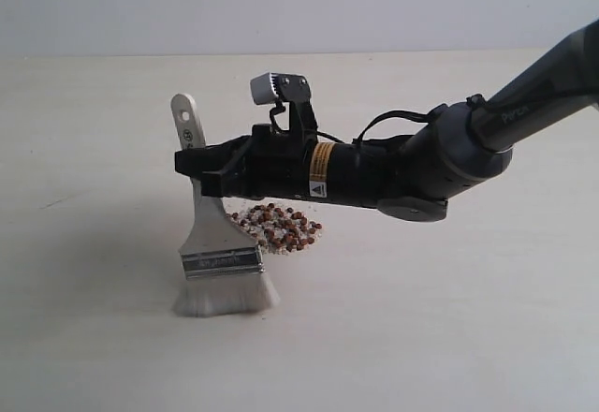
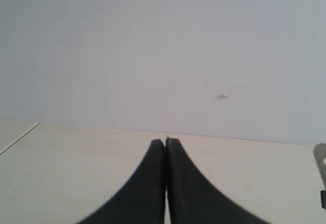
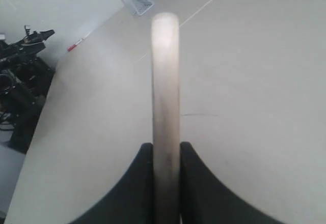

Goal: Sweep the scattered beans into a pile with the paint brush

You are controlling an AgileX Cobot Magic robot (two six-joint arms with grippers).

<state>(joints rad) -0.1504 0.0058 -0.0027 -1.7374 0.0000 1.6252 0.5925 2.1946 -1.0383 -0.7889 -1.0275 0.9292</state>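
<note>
One paint brush [image 1: 218, 245], one pile of dozens of beans [image 1: 285, 228].

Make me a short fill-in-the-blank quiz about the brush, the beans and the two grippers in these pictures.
1. The right gripper is shut on the paint brush by its wooden ____.
2. The brush stands on the table with its ____ splayed against the surface.
3. In the exterior view the beans lie in a pile just to the ____ of the brush.
4. The left gripper is ____ and holds nothing.

Missing words: handle; bristles; right; shut.
</note>
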